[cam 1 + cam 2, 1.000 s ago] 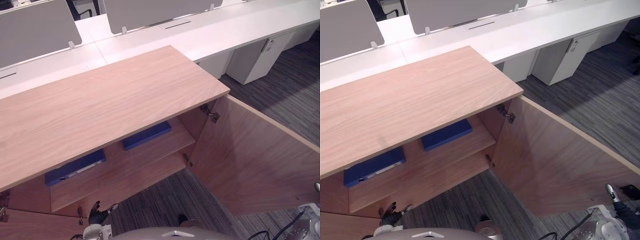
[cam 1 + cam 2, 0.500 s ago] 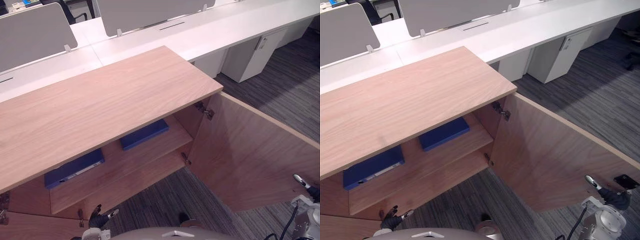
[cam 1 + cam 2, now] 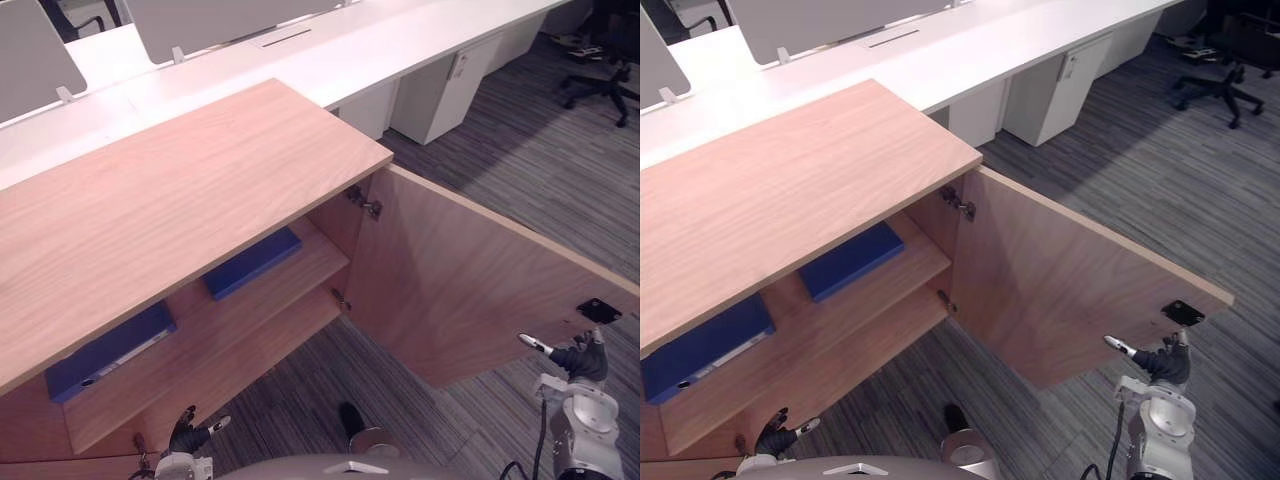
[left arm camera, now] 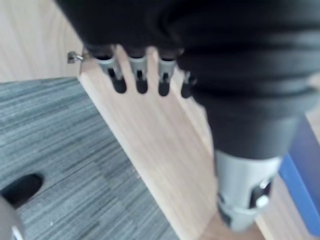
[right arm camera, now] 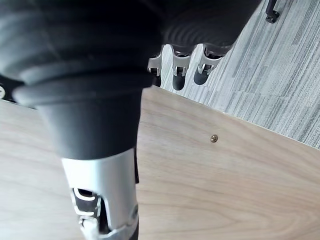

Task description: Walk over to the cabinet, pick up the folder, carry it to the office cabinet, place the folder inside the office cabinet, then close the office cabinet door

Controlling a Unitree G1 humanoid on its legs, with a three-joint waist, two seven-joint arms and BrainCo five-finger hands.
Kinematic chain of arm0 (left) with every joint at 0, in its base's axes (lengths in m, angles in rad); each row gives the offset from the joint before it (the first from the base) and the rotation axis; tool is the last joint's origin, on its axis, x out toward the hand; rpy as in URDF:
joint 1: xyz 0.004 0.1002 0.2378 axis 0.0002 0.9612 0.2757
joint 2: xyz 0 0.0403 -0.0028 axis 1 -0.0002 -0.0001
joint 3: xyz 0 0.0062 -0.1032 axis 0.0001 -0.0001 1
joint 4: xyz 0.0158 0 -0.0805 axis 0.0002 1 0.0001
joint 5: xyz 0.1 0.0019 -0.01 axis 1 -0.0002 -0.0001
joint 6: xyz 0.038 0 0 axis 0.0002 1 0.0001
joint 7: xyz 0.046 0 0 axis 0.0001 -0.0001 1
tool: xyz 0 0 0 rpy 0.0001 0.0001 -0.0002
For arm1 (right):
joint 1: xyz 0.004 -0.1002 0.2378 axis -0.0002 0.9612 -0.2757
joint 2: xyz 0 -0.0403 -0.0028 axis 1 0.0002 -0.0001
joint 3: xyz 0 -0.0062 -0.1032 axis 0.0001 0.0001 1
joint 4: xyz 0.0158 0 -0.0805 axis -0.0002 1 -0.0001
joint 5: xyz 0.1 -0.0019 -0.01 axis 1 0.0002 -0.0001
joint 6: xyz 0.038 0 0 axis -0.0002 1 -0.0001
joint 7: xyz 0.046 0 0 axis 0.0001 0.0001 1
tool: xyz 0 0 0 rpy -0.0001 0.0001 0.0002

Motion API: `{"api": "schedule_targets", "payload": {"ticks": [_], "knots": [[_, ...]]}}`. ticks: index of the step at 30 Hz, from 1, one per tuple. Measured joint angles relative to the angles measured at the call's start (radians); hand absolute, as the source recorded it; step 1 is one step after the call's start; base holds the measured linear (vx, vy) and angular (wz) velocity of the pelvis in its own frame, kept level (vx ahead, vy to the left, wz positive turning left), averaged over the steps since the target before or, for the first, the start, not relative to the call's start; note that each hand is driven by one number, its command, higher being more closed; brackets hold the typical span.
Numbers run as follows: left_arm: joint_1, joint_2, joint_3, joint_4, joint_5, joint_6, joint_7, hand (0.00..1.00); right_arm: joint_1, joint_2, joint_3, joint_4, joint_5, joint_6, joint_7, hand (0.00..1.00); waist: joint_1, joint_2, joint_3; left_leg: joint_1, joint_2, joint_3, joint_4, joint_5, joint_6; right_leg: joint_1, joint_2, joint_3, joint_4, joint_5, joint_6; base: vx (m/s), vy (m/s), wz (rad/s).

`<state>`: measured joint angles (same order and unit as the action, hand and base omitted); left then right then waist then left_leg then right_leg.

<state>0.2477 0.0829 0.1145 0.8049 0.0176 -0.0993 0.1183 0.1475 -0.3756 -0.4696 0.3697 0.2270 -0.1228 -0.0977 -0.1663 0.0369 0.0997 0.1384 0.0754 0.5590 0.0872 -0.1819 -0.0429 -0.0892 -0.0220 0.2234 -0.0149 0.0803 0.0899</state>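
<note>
Left eye view: folder (image 3: 252, 263) lies on shelf (image 3: 322, 260), well apart from relaxed, empty right hand (image 3: 575, 358).

Left arm: my left robot hand (image 3: 188, 437) hangs low at my lower left. Its fingers (image 4: 120, 81) sit in a loose, nearly straight row, with the thumb (image 4: 242, 197) set apart from them.

Right arm: my right robot hand (image 3: 576, 360) is raised at my lower right on an upright forearm (image 3: 578, 432). One silver digit (image 3: 532, 344), finger or thumb I cannot tell, sticks out to my left. The others (image 5: 179, 76) are relaxed and uncurled.

A dark ribbed cover (image 5: 80, 65) wraps each wrist.
</note>
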Motion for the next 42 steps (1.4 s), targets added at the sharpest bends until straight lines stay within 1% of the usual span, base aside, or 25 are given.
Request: {"api": "schedule_targets", "payload": {"ticks": [1, 4, 8, 9, 11, 14, 16, 18, 23, 27, 29, 32, 33, 34, 36, 38, 39, 40, 42], "knots": [[0.000, 0.003, 0.000, 0.000, 0.008, 0.000, 0.000, 0.00, 0.003, 0.029, 0.015, -0.030, -0.003, 0.000, -0.004, 0.00, 0.000, -0.006, 0.004, 0.002, 0.003, 0.020, 0.001, -0.001, -0.001, -0.008, 0.007, 0.019, 0.000, 0.007, -0.001, -0.05, -0.052, -0.38], [-0.006, 0.015, 0.000, 0.000, 0.012, 0.000, 0.001, 0.00, 0.018, 0.075, 0.048, -0.086, -0.032, 0.000, -0.013, 0.00, -0.002, -0.012, 0.008, 0.002, 0.004, 0.023, 0.001, -0.002, 0.000, -0.019, 0.017, 0.049, 0.000, 0.022, -0.001, -0.05, -0.066, -0.38], [-0.025, 0.016, 0.001, 0.000, 0.027, 0.000, 0.003, 0.00, 0.088, 0.119, 0.101, -0.166, -0.040, 0.000, -0.015, 0.00, -0.002, -0.031, 0.019, 0.003, 0.009, 0.029, 0.017, -0.006, -0.003, -0.020, 0.025, 0.065, 0.002, 0.031, -0.004, -0.05, -0.063, -0.11], [-0.025, 0.015, 0.000, 0.001, 0.027, 0.001, 0.003, 0.00, 0.097, 0.126, 0.108, -0.176, -0.041, 0.000, -0.015, 0.00, -0.002, -0.033, 0.019, 0.003, 0.010, 0.031, 0.019, -0.007, -0.004, -0.020, 0.025, 0.066, 0.002, 0.032, -0.005, -0.08, -0.083, -0.09], [-0.030, 0.014, 0.000, 0.000, 0.028, 0.001, 0.005, 0.00, 0.141, 0.167, 0.119, -0.230, -0.065, -0.001, -0.015, 0.00, -0.002, -0.038, 0.019, 0.003, 0.016, 0.030, 0.028, -0.009, -0.004, -0.018, 0.025, 0.066, 0.004, 0.033, -0.007, -0.07, -0.070, -0.02], [-0.031, 0.014, 0.000, 0.001, 0.029, 0.001, 0.007, 0.00, 0.192, 0.188, 0.146, -0.276, -0.077, -0.001, -0.015, 0.00, -0.001, -0.043, 0.019, 0.002, 0.019, 0.022, 0.034, -0.011, -0.004, -0.016, 0.022, 0.062, 0.005, 0.032, -0.011, -0.08, -0.056, 0.04], [-0.033, 0.014, 0.000, 0.001, 0.037, 0.001, 0.009, 0.00, 0.220, 0.216, 0.157, -0.299, -0.078, -0.001, -0.015, 0.00, -0.001, -0.051, 0.017, 0.001, 0.020, 0.013, 0.034, -0.011, -0.005, -0.012, 0.017, 0.045, 0.005, 0.031, -0.016, -0.07, -0.053, 0.12], [-0.037, 0.012, 0.000, 0.003, 0.048, 0.002, 0.010, 0.00, 0.263, 0.251, 0.180, -0.325, -0.078, -0.005, -0.016, 0.00, -0.001, -0.065, 0.013, -0.004, 0.019, -0.009, 0.034, -0.010, -0.008, -0.010, 0.011, 0.020, 0.007, 0.031, -0.020, -0.07, -0.057, 0.18], [-0.051, 0.012, 0.000, 0.018, 0.056, 0.011, 0.022, 0.00, 0.350, 0.290, 0.237, -0.358, -0.077, -0.007, -0.020, 0.00, 0.003, -0.096, 0.001, -0.023, 0.016, -0.048, 0.031, 0.007, -0.004, -0.011, -0.004, -0.031, 0.013, 0.033, -0.023, -0.05, -0.039, 0.22], [-0.074, 0.012, 0.000, 0.042, 0.059, 0.013, 0.030, 0.00, 0.372, 0.285, 0.273, -0.358, -0.076, -0.009, -0.021, 0.00, 0.005, -0.105, 0.000, -0.034, 0.005, -0.093, 0.020, 0.018, -0.003, -0.009, -0.017, -0.069, 0.021, 0.028, -0.015, -0.06, -0.021, 0.19], [-0.082, 0.015, 0.000, 0.043, 0.064, 0.013, 0.032, 0.00, 0.387, 0.285, 0.319, -0.358, -0.074, -0.008, -0.018, 0.00, 0.014, -0.110, -0.001, -0.036, -0.008, -0.127, -0.010, 0.040, 0.005, -0.009, -0.027, -0.100, 0.023, 0.027, -0.015, -0.05, -0.030, 0.32], [-0.100, 0.015, -0.001, 0.044, 0.065, 0.014, 0.033, 0.00, 0.397, 0.267, 0.451, -0.358, -0.075, -0.008, 0.002, 0.00, 0.034, -0.118, -0.006, -0.037, -0.017, -0.170, -0.048, 0.075, 0.006, -0.011, -0.030, -0.125, 0.021, 0.026, -0.014, -0.04, -0.039, 0.30], [-0.104, 0.016, -0.002, 0.045, 0.065, 0.014, 0.037, 0.00, 0.428, 0.262, 0.537, -0.359, -0.078, -0.010, 0.031, 0.00, 0.035, -0.126, -0.011, -0.038, -0.019, -0.196, -0.076, 0.097, 0.006, -0.010, -0.030, -0.136, 0.022, 0.018, -0.011, -0.03, -0.042, 0.39], [-0.105, 0.016, -0.003, 0.046, 0.066, 0.014, 0.038, 0.00, 0.429, 0.262, 0.552, -0.359, -0.078, -0.010, 0.034, 0.00, 0.035, -0.127, -0.011, -0.039, -0.019, -0.203, -0.079, 0.101, 0.005, -0.010, -0.030, -0.140, 0.022, 0.016, -0.010, -0.03, -0.041, 0.43], [-0.120, 0.014, -0.024, 0.074, 0.066, 0.015, 0.043, 0.00, 0.423, 0.261, 0.675, -0.359, -0.088, -0.010, 0.077, 0.00, 0.051, -0.133, -0.014, -0.042, -0.021, -0.235, -0.120, 0.139, 0.007, -0.011, -0.029, -0.158, 0.020, -0.002, -0.001, -0.04, -0.033, 0.43], [-0.131, 0.013, -0.042, 0.076, 0.066, 0.017, 0.043, 0.00, 0.391, 0.268, 0.715, -0.359, -0.111, -0.008, 0.085, 0.00, 0.062, -0.134, -0.014, -0.048, -0.029, -0.271, -0.156, 0.171, 0.009, -0.012, -0.032, -0.170, 0.020, -0.007, 0.001, -0.04, -0.016, 0.62], [-0.132, 0.014, -0.047, 0.077, 0.066, 0.017, 0.045, 0.00, 0.350, 0.269, 0.738, -0.359, -0.118, -0.009, 0.102, 0.00, 0.065, -0.135, -0.016, -0.051, -0.035, -0.290, -0.173, 0.188, 0.010, -0.012, -0.037, -0.183, 0.021, -0.007, 0.001, -0.05, -0.003, 0.54], [-0.133, 0.014, -0.048, 0.078, 0.066, 0.018, 0.046, 0.00, 0.326, 0.269, 0.743, -0.359, -0.118, -0.009, 0.106, 0.00, 0.074, -0.137, -0.017, -0.052, -0.037, -0.296, -0.173, 0.192, 0.012, -0.012, -0.039, -0.184, 0.022, -0.007, 0.001, -0.05, 0.008, 0.40], [-0.120, 0.014, -0.058, 0.082, 0.066, 0.020, 0.050, 0.00, 0.256, 0.272, 0.768, -0.358, -0.121, -0.021, 0.113, 0.00, 0.108, -0.141, -0.028, -0.054, -0.048, -0.319, -0.173, 0.197, 0.016, -0.007, -0.047, -0.186, 0.027, -0.007, 0.001, -0.02, 0.019, 0.28]]}}
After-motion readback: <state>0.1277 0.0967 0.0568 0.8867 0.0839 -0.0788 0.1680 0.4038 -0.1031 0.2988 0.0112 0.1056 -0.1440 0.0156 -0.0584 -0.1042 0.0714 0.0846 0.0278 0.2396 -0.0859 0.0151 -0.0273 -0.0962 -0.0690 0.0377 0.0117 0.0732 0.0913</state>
